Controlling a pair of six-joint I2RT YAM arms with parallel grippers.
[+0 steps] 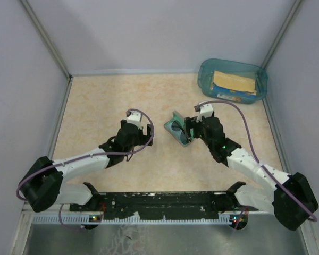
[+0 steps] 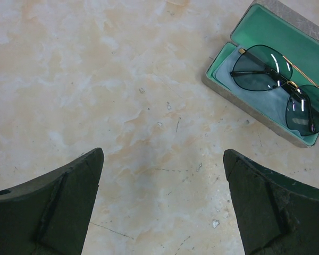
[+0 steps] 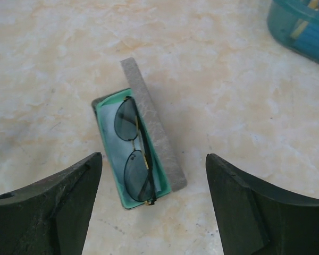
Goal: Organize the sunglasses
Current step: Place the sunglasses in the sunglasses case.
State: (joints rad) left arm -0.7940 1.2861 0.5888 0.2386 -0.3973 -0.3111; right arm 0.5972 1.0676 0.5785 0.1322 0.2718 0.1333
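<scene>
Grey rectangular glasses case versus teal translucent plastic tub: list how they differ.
The grey rectangular glasses case is small, opaque and mid-table; the teal translucent plastic tub is larger, in the far right corner. The case holds the dark wire-framed sunglasses; the tub holds a yellowish flat pack. Both stand open.

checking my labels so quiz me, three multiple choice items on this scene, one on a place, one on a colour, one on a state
1. Where are the sunglasses?
A) in a drawer
B) lying in the open case
C) on a shelf

2. What colour is the case's lining?
A) red
B) green
C) white

3. What state is the right hand in?
A) open, holding nothing
B) shut on the sunglasses
C) shut on the case

Answers:
1 B, the pair rests inside the case, whose lid stands open.
2 B, the inside of the lid and tray shows green.
3 A, its fingers stand wide apart with nothing gripped between them.
</scene>
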